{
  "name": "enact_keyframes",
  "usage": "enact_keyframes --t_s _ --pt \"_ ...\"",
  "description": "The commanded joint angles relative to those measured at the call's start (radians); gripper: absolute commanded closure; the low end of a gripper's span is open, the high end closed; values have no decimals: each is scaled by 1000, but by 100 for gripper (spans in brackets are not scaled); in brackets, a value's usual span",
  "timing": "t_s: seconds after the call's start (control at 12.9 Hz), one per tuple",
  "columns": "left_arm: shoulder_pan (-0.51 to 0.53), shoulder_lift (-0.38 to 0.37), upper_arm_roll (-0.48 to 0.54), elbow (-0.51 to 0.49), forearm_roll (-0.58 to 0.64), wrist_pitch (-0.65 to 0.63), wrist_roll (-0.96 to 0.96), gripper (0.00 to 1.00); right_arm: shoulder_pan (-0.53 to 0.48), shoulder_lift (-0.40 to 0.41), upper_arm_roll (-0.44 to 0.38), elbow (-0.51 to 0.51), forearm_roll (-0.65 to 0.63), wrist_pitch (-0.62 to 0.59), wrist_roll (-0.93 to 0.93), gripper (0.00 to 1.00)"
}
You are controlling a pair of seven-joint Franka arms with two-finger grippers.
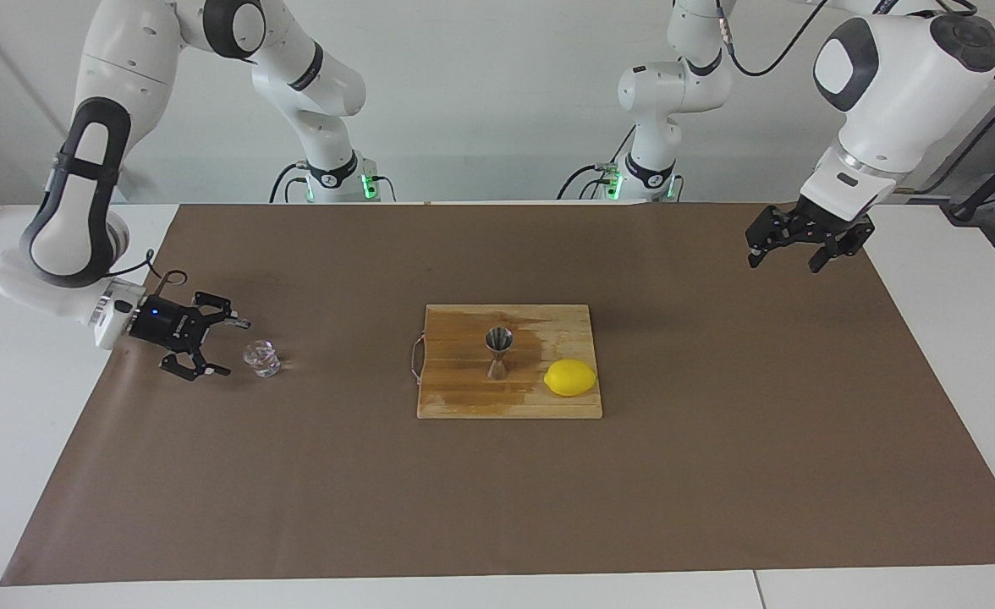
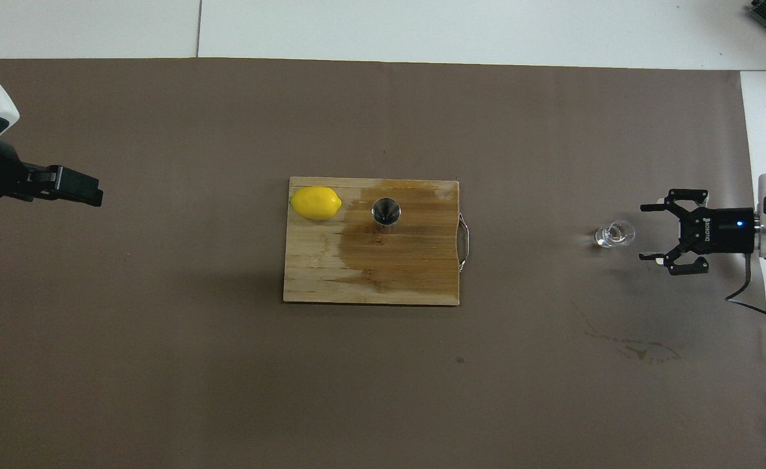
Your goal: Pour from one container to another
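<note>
Right gripper [image 1: 220, 347]: at the middle left of the facing view, low over the brown mat, slanting down with its open end turned toward the glass cup. Its fingers are spread wide and hold nothing; the tips stop just short of the cup, one above and one below it in the frame.
Right arm: folds down from its base at the top of the frame and bends back sharply at the wrist, which seems meant to bring the jaws in sideways for a grasp around the cup's wall.
Glass cup [image 1: 261, 359]: upright on the mat at the middle left, just beside the right gripper's tips, well apart from the board. I judge it the vessel to be poured from; its contents cannot be read.
Cutting board [image 1: 464, 397]: centre of the frame, part of its surface darkened and wet.
Jigger [image 1: 498, 353]: stands upright in the middle of the board, mouth up, apparently the receiving vessel.
Lemon [image 1: 570, 377]: on the board's corner, just beside the jigger, not touching it.
Left gripper [image 1: 805, 245]: at the upper right, raised above the mat's edge, pointing downward with fingers apart and empty; this arm waits, clear of the board.
Step in hand: approach to the cup, grasp not yet made.
</note>
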Motion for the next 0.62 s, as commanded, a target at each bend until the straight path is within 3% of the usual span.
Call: enact_keyframes --t_s 0.0,0.15,0.54 --pt "-78 50 37 112 21 -125 -83 0 -24 50 15 53 24 -41 -27 0" --pt "-92 59 32 137 30 -178 -172 0 -14 51 24 47 63 -37 -28 0" --pt "-91 25 37 82 49 -95 -172 0 -5 71 24 21 94 -26 -73 0"
